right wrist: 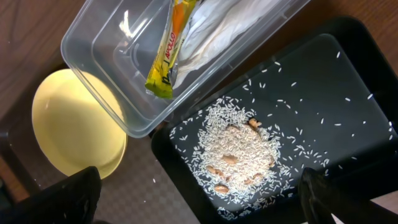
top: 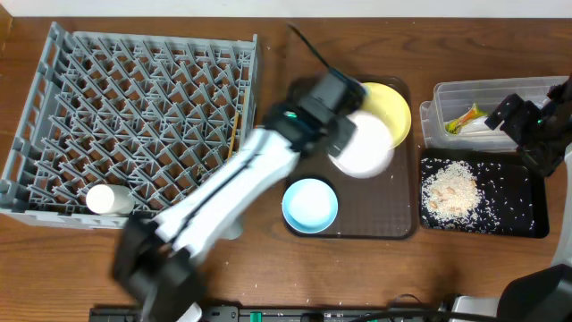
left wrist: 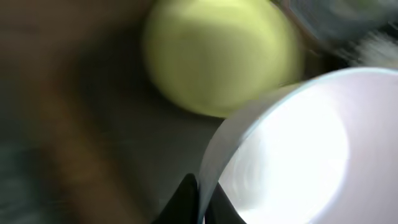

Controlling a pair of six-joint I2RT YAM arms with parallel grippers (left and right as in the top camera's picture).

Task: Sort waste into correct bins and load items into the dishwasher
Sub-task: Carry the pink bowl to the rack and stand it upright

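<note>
White bowl (top: pixel 362 143), rim pinched between jaws of the left gripper (left wrist: pixel 201 198), seemingly for racking; right gripper (right wrist: pixel 199 199) jaws spread.

Motion blur smears the left wrist view: round yellow plate (left wrist: pixel 217 59) soft, white bowl (left wrist: pixel 305 149) blown out by glare. Right wrist view sharp, highlights on the clear plastic rectangular tub (right wrist: pixel 106 56).

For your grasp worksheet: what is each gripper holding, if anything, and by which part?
The left gripper pinches the white bowl by its rim; the right gripper holds nothing.
</note>
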